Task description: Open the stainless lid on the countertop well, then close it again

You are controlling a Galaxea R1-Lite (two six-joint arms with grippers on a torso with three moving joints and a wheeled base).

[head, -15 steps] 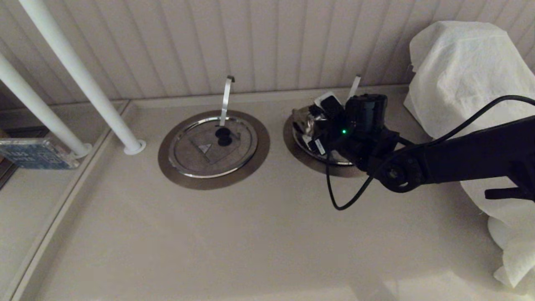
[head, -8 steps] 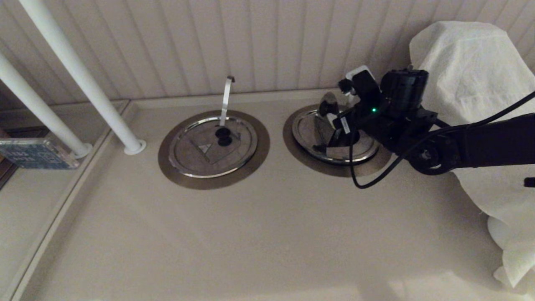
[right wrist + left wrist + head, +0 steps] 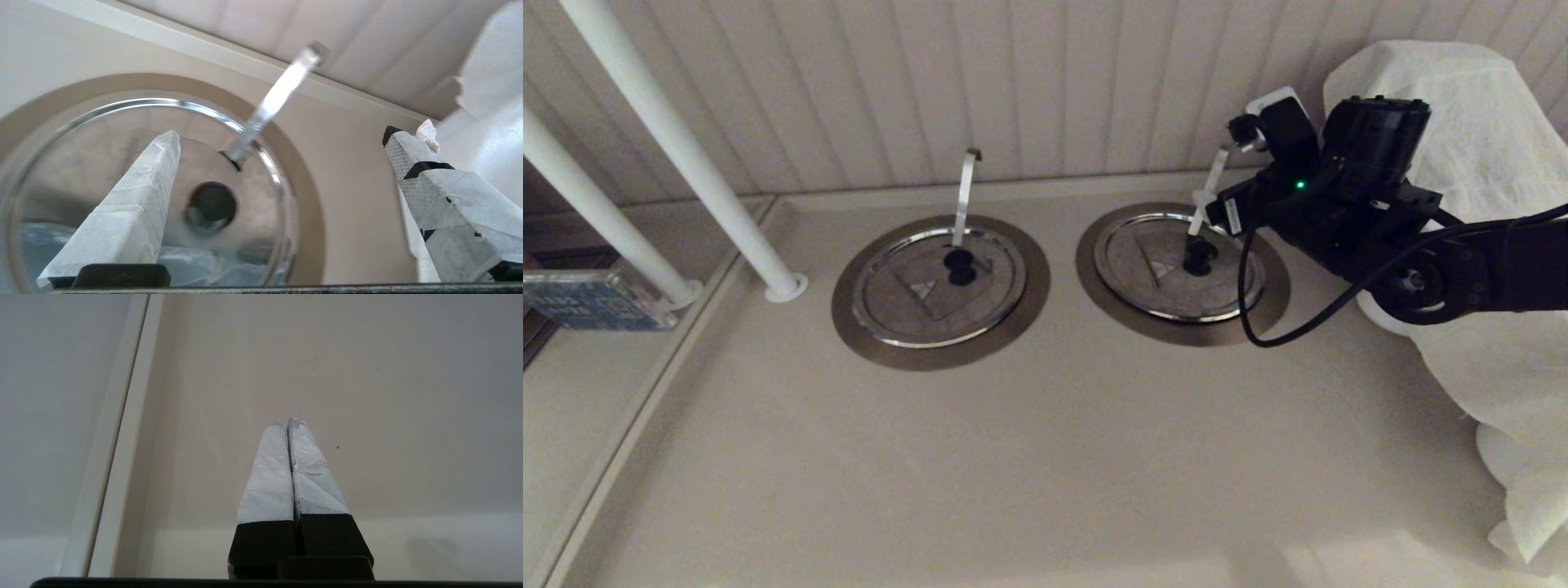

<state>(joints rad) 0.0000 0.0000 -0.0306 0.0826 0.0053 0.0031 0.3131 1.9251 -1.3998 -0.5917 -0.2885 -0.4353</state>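
Observation:
The stainless lid (image 3: 1152,273) lies flat and closed on the countertop well, whose dull-brown ring (image 3: 1270,306) shows all round it. Its black knob (image 3: 1197,256) is free, and the flat utensil handle (image 3: 1207,192) leans up through the lid toward the wall. My right gripper (image 3: 1250,163) hangs open above the lid's far right edge, holding nothing. In the right wrist view the lid (image 3: 81,163), knob (image 3: 212,204) and handle (image 3: 278,98) lie below the spread fingers of the gripper (image 3: 282,134). My left gripper (image 3: 286,421) is shut over bare counter, outside the head view.
The twin lid (image 3: 931,290) with its hooked upright handle (image 3: 965,192) sits left of the task well. Two white poles (image 3: 686,155) slant at the far left. A white cloth (image 3: 1445,131) covers something bulky at the right, close behind my right arm. The panelled wall stands just behind the wells.
The raised part of the lid has come down flat on the well. My right gripper has moved up and to the right.

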